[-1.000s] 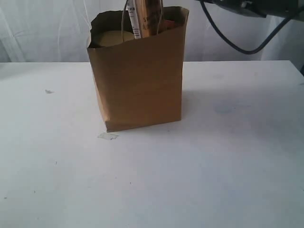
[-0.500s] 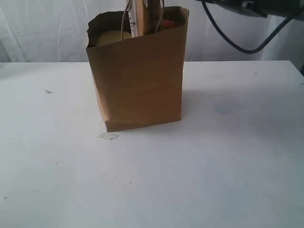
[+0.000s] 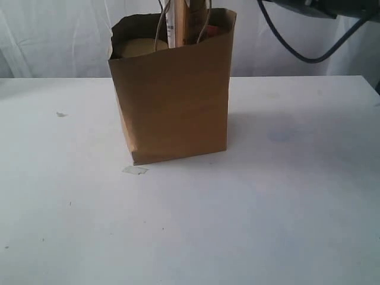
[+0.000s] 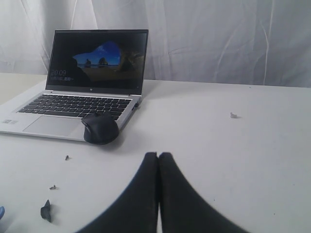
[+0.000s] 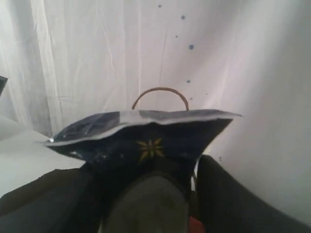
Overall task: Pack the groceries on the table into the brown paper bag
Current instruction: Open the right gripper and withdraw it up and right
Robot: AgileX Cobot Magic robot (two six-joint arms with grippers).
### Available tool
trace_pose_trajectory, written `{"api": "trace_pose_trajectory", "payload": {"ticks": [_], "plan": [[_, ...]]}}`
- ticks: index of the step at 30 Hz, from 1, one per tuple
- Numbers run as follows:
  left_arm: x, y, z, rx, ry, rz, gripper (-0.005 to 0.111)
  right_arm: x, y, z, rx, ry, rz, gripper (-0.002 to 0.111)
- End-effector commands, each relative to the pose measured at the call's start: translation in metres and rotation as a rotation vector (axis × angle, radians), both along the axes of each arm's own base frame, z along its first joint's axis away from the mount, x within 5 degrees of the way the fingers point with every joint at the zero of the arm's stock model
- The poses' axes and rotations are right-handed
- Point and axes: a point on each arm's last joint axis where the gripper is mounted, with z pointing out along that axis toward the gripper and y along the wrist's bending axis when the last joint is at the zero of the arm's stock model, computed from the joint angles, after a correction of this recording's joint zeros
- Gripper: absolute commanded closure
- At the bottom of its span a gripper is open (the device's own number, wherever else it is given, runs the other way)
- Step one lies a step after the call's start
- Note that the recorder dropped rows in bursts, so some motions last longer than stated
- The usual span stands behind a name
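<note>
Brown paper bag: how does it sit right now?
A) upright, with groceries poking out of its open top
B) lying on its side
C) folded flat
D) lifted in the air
A: the brown paper bag stands upright on the table, and a tall packet rises above its rim.

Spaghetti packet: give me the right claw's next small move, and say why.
Probably open the right claw fully and lift it straight up. The spaghetti packet stands upright in the brown paper bag, its top above the rim. The right wrist view shows its blue end between the claw's fingers, so lifting before it is free could drag it out.
</note>
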Motion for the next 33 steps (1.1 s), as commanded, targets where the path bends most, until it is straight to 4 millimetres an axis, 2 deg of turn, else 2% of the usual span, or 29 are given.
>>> {"api": "trace_pose_trajectory", "payload": {"ticks": [1, 23, 29, 33], "plan": [[0.000, 0.000, -0.001, 0.007, -0.005, -0.009, 0.107, 0.000, -0.006, 0.004, 0.010, 0.018, -0.055, 0.057], [0.000, 0.000, -0.001, 0.007, -0.005, -0.009, 0.107, 0.000, -0.006, 0.003, 0.032, 0.034, -0.057, 0.057], [0.000, 0.000, -0.001, 0.007, -0.005, -0.009, 0.107, -0.013, -0.007, 0.025, 0.078, -0.033, 0.011, 0.057], [0.000, 0.000, -0.001, 0.007, -0.005, -0.009, 0.107, -0.025, -0.018, 0.044, 0.092, -0.060, -0.028, 0.057]]}}
